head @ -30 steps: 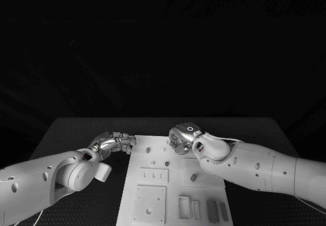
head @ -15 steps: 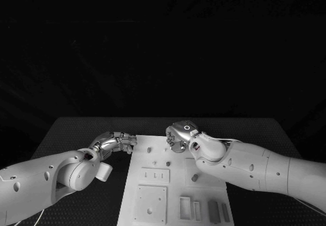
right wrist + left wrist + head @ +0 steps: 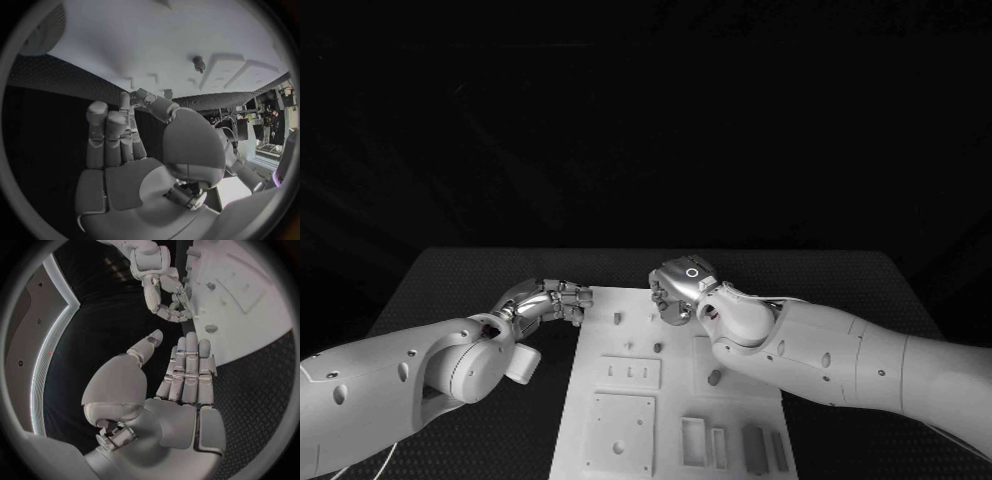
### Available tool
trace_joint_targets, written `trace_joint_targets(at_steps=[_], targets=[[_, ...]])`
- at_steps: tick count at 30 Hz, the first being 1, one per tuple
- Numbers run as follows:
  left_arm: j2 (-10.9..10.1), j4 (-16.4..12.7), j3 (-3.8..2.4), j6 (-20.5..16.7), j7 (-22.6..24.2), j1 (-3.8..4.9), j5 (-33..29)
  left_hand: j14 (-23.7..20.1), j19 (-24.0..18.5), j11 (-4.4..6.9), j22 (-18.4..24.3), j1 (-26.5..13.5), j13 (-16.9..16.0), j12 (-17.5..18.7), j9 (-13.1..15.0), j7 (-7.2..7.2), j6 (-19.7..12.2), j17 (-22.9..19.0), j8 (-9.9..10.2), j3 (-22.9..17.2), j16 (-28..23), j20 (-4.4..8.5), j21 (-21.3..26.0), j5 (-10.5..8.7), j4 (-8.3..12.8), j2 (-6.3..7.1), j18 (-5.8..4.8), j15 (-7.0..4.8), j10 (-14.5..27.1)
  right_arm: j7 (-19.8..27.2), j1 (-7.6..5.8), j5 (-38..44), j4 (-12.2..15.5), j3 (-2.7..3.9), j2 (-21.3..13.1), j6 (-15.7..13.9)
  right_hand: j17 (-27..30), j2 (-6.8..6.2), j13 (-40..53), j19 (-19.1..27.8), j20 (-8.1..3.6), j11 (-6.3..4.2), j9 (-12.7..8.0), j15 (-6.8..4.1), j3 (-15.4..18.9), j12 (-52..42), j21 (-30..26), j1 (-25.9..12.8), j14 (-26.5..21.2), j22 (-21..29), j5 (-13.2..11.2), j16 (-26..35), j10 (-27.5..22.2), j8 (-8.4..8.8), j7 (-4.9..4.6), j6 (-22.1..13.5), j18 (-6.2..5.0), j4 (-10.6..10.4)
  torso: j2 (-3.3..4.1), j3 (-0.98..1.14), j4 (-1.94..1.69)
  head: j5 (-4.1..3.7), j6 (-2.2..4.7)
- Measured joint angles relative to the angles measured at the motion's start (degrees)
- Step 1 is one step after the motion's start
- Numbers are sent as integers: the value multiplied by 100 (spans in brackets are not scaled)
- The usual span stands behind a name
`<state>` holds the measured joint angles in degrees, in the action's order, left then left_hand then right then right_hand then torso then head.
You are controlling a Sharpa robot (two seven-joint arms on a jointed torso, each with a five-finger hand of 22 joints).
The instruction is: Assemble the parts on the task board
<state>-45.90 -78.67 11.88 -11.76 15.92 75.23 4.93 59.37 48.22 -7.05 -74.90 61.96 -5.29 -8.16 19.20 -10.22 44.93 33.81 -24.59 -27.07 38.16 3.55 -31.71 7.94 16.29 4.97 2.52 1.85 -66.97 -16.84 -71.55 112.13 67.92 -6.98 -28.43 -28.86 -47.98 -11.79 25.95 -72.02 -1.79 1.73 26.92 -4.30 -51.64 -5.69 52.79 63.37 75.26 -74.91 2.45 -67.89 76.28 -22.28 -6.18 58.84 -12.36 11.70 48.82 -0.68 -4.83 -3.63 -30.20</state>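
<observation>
The white task board (image 3: 583,400) lies in the middle of the table, its near end toward me. Small pegs (image 3: 616,319) stand at its far end, and another peg (image 3: 714,377) stands mid-board. Two dark bars (image 3: 750,447) lie at the near right. My left hand (image 3: 548,300) is at the board's far left corner with its fingers (image 3: 190,365) straight, side by side, the thumb apart and nothing in it. My right hand (image 3: 681,290) is down at the far edge; its thumb tip (image 3: 142,96) lies close to the fingertips, and what is between them is hidden.
The black table (image 3: 459,285) reaches out on both sides of the board. Square plates (image 3: 619,432) and slots (image 3: 692,440) sit on the board's near half. In the left wrist view the right hand (image 3: 164,295) curls at the board (image 3: 250,325) edge near a peg (image 3: 211,328).
My right hand has shifted a little to the left along the board's far edge. The left hand has stayed where it was.
</observation>
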Motion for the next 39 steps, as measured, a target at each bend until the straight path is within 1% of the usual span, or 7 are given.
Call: trace_joint_targets(at_steps=[6, 10, 16, 23, 28, 31, 39], targets=[[-2, 11, 0, -1, -1, 0, 1, 0, 0, 0, 0, 0, 0, 0, 0, 0, 0, 0, 0, 0, 0, 0, -22, 0, 0, 0, -6, 0, 0, -8, 0, 36, -18, -4, -2, 13, 1, -1, 0, 0, 1, 0, 0, 0, 0, 0, 0, -1, 0, 0, 18, 0, 0, -7, 0, 0, 0, 0, 0, 2, 13, 21, -14], [9, 19, 0, -1, -2, 0, 1, 0, 0, 0, -4, 0, 0, 0, -1, 0, 0, 0, 0, 0, 0, 0, -22, 0, 0, 0, -25, 0, 0, -8, 2, 42, -18, -11, 0, 28, 1, -32, 2, 0, 2, 0, 0, 1, 0, -1, 0, -32, 1, 0, 22, 0, 0, -18, 0, 1, 0, 0, -1, 5, 24, 34, -14], [27, 31, 0, 0, -3, 0, 2, 0, 0, 0, -4, 0, 0, 0, 5, 0, 0, 0, 0, 0, 0, 0, -22, 0, 0, 0, -34, 0, 0, -8, 17, 42, -23, -18, 28, 53, 1, -38, 2, 0, 4, 0, 1, 1, 1, 22, 0, -38, 1, 0, 22, 0, 0, -18, 0, 2, 0, 0, -1, 5, 24, 13, -10], [33, 33, 0, 0, -4, 0, 2, 0, 0, 0, -3, 0, 0, 0, 5, 0, 0, 0, 0, 0, 0, 0, -22, 0, 0, 0, -38, 0, 0, -3, 27, 35, -98, -35, 63, 83, 2, -54, 2, 0, 5, 0, 2, 9, 1, 22, 0, -54, 8, -3, 22, 0, 0, -17, 4, 35, 0, 0, -1, 1, 14, 3, -35], [26, 29, 0, 1, -4, 0, 2, 0, 0, 1, -3, 0, 0, 0, 7, 0, 0, 0, 0, 0, 0, 0, -22, 0, 0, 0, -41, 0, 0, 0, 26, 33, -160, -50, 106, 87, 2, -61, 1, 0, 6, 0, 4, 9, 1, 22, 0, -61, 9, -4, 22, 0, 0, -17, 4, 36, 0, 0, -3, 1, 16, 15, -44], [23, 19, -13, 2, -5, 0, 2, 0, 0, 1, -3, 0, 0, 0, 12, 0, 0, 1, 0, 0, 0, 0, -22, 0, 0, 0, -44, 0, 0, 0, 32, 33, -204, -58, 147, 81, 2, -69, 1, 1, 7, 0, 19, 9, 1, 22, 0, -69, 9, -4, 22, 0, 0, -16, 4, 36, 0, 0, -1, 2, 16, 18, -44], [5, 15, -15, 2, -5, 1, 4, 0, 0, 1, -2, 0, 0, 0, 11, 0, 0, -4, 0, 0, 0, 0, -22, 0, 0, 0, -54, 0, 0, -3, 40, 38, -241, -55, 149, 27, 3, -69, 0, -13, -6, 0, 51, 10, 2, 23, 0, -69, 9, -4, 21, 0, 0, 8, 4, 36, 0, 0, 23, -2, -10, 10, -58]])
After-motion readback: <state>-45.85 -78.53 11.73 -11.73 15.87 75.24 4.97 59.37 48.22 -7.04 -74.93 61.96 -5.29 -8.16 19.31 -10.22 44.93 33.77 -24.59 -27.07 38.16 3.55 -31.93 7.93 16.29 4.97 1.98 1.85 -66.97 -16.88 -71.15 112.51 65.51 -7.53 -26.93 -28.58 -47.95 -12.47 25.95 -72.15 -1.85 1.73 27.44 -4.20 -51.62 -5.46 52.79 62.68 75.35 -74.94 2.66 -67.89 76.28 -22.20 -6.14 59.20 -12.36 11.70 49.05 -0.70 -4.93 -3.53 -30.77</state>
